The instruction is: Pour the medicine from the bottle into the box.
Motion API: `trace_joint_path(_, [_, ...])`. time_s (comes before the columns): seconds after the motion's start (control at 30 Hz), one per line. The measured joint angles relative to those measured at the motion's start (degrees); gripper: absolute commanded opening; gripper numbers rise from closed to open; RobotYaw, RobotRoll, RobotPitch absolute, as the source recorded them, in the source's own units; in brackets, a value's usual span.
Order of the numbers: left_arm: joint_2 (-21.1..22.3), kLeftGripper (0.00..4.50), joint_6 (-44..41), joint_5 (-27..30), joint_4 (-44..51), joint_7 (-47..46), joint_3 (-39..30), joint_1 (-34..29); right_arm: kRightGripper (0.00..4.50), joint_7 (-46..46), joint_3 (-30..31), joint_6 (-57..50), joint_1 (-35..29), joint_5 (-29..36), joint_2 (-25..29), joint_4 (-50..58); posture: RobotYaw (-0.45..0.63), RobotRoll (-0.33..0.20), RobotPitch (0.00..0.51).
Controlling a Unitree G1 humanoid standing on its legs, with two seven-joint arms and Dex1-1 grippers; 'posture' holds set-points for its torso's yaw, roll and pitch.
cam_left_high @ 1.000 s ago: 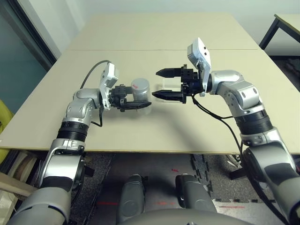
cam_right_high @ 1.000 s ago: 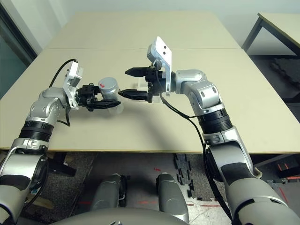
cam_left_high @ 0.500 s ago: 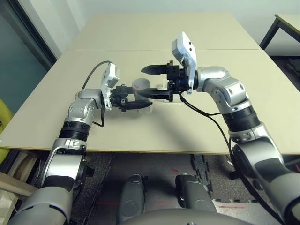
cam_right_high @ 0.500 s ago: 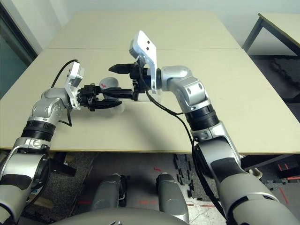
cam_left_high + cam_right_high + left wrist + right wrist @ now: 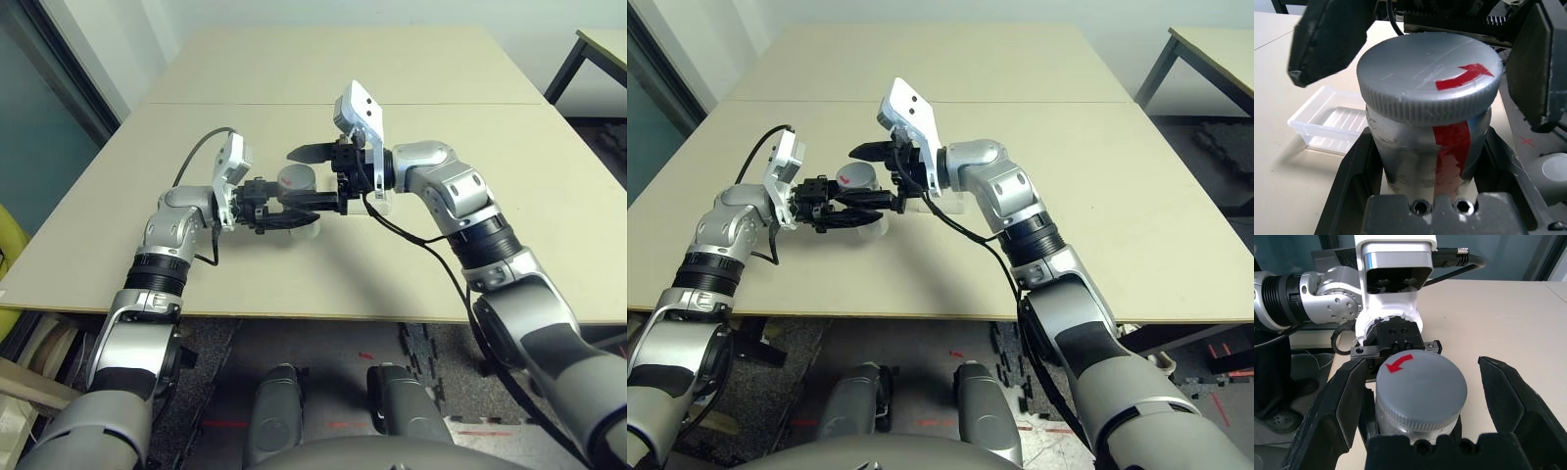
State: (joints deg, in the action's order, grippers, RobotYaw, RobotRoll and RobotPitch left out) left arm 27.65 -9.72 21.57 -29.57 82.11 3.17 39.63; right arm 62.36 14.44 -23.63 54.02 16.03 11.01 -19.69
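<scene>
- You had one bottle (image 5: 295,182), one box (image 5: 1331,123), two grippers and one beige desk (image 5: 411,264) in play.
- Your left gripper (image 5: 284,217) had its fingers pinched on the bottle's body and held it upright above the desk, roughly in the middle between the two arms.
- Your right gripper (image 5: 306,178) sat level facing the left one, its fingers (image 5: 1334,411) spread wide, one on either side of the grey cap (image 5: 1421,382); a gap showed at each side, so no contact there.
- The head views showed you both arms meeting at the bottle, with the box mostly hidden behind the right gripper.
- The left wrist view gave you the red label stripe (image 5: 1452,147) down the silvery body, the red arrow on the cap, and the clear box lying flat on the desk beyond the bottle.
- The right wrist view showed you the cap from above between the spread fingers, with the left gripper's white wrist housing (image 5: 1396,269) just behind it.
</scene>
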Motion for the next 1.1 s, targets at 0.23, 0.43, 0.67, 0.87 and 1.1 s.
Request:
trace_joint_path(0.23, [0.2, 2.75, 0.4, -0.4, 0.1, -0.5, 0.0, -0.1, 2.61, 0.4, 0.0, -0.1, 0.1, -0.1, -0.4, -0.4, -0.03, 0.0, 0.08])
trace_joint_path(0.43, [0.2, 2.75, 0.6, -0.4, 0.0, -0.8, 0.0, -0.1, 2.61, 0.2, -0.3, -0.2, 0.1, 0.2, -0.4, -0.6, -0.03, 0.0, 0.08])
trace_joint_path(0.67, [0.4, 2.75, 1.1, -0.3, -0.2, -1.7, -0.9, 0.6, 2.61, -2.9, -2.4, -1.7, 0.5, 3.1, -1.2, -1.2, -0.03, 0.0, 0.085])
trace_joint_path(0.87, [1.8, 2.75, 1.2, -1.0, -0.8, -0.9, -1.2, -0.4, 2.61, -9.6, -11.4, 0.0, 2.0, 4.2, 1.5, -3.1, -0.03, 0.0, 0.086])
trace_joint_path(1.1, [2.2, 2.75, 1.4, -1.4, -0.8, -0.9, -1.2, -0.4, 2.61, -15.1, -16.3, 4.6, 2.0, 3.8, 4.5, -9.7, -0.03, 0.0, 0.086])
